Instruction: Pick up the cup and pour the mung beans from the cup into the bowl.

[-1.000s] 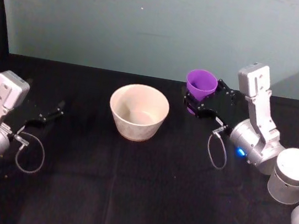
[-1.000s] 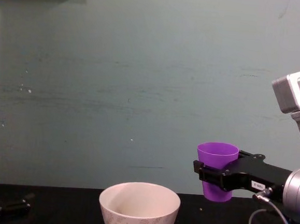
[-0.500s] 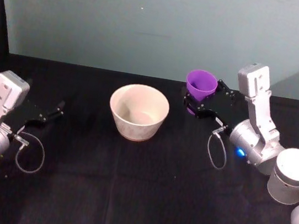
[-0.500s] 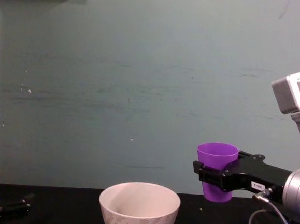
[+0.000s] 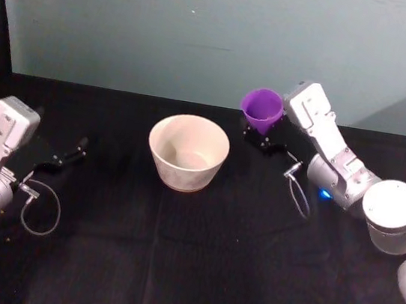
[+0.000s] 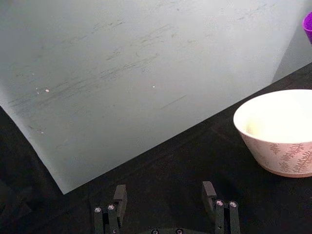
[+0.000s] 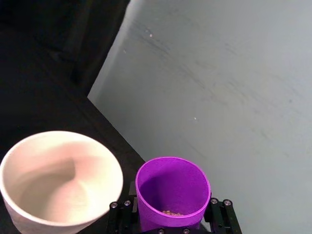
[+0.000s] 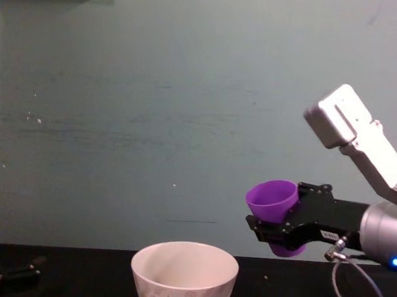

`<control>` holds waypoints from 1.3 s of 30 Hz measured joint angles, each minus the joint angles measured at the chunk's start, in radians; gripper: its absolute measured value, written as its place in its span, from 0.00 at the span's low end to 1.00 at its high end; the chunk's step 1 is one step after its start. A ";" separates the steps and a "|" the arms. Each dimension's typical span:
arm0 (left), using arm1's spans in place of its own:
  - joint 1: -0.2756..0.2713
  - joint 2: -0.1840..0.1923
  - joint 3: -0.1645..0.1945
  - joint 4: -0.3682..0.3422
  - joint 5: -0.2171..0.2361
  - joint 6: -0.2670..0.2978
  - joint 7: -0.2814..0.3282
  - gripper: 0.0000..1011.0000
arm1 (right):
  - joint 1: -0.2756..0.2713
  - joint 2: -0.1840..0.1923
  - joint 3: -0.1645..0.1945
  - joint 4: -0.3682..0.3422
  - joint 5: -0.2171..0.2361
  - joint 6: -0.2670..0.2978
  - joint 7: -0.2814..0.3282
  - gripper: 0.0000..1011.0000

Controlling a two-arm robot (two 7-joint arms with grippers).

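R gripper [image 8: 279,228]: fingers clamping the cup [image 8: 271,198] in mid-air, up & right of the bowl [image 8: 185,270], cup leaning bowl-ward.
Cup base: showing below the fingers, chest view.
Beans [image 7: 169,212]: barely showing at cup bottom.
L gripper [image 6: 165,204]: sitting low at left, fingers apart, holding nothing.

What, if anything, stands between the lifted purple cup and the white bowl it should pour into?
Nothing visible does. The right hand holds the cup in the air, tilted toward the bowl, with open space between them. The left hand lies parked far to the left.
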 joint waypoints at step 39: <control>0.000 0.000 0.000 0.000 0.000 0.000 0.000 1.00 | 0.139 -0.027 -0.194 0.024 -0.327 0.077 0.070 0.72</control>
